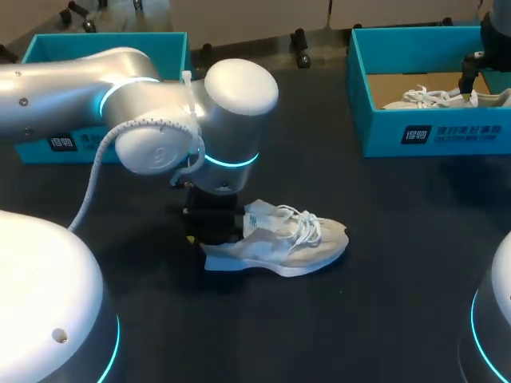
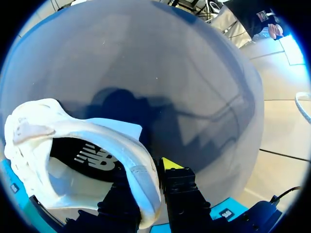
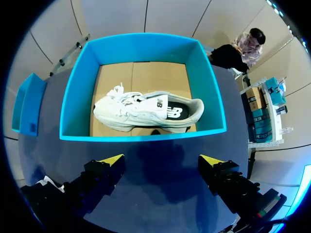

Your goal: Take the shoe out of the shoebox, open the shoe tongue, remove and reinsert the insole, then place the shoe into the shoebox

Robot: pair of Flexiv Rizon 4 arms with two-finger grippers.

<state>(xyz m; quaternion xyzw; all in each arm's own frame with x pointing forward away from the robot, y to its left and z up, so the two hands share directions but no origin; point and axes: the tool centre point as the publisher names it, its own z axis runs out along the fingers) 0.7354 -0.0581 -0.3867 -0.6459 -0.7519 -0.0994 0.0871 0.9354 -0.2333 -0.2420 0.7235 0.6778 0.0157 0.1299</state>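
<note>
White mesh sneaker [image 1: 275,243] upright on dark table [image 1: 399,263], outside teal cardboard shoebox [image 1: 431,136] | left fingers [image 2: 181,187] pinching its padded heel collar | right fingers [image 3: 104,170] spread, empty, above shoebox | likely light, soft, floppy; firmer heel is best hold

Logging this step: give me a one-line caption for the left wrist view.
White shoe with its heel collar pinched between the left jaws, dark table beyond.

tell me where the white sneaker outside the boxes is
In the head view the white laced sneaker lies mid-table, heel in the left pincer, the teal cardboard shoebox off to its right.
</note>
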